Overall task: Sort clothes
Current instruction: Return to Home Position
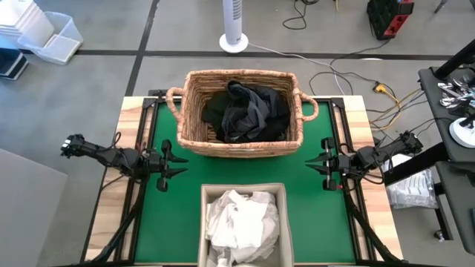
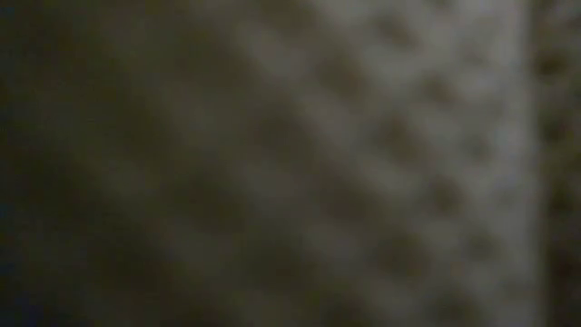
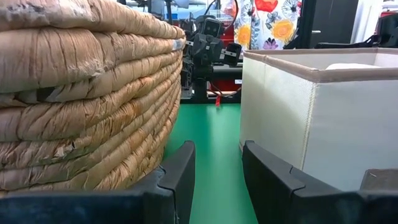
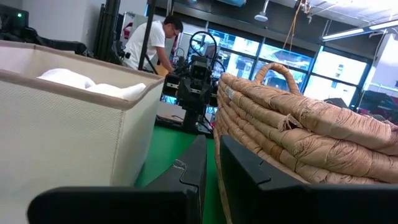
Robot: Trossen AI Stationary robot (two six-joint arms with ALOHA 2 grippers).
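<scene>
Dark clothes (image 1: 245,111) lie heaped inside a wicker basket (image 1: 237,74) at the far middle of the green mat (image 1: 171,215). White clothes (image 1: 241,222) fill a pale fabric bin (image 1: 204,215) at the near middle; their tops also show in the right wrist view (image 4: 87,84). My left gripper (image 1: 178,162) hovers level at the mat's left side, open, its fingers (image 3: 180,168) pointing into the gap between basket and bin with nothing between them. My right gripper (image 1: 312,165) hovers level at the mat's right side, shut and empty (image 4: 213,146), facing the same gap.
Basket wall (image 3: 87,93) and bin wall (image 3: 311,112) flank a narrow green lane between the two grippers. The low view is filled by one close blurred surface. A person (image 4: 152,43) stands in the room beyond the table. A fan base (image 1: 234,41) stands on the floor behind.
</scene>
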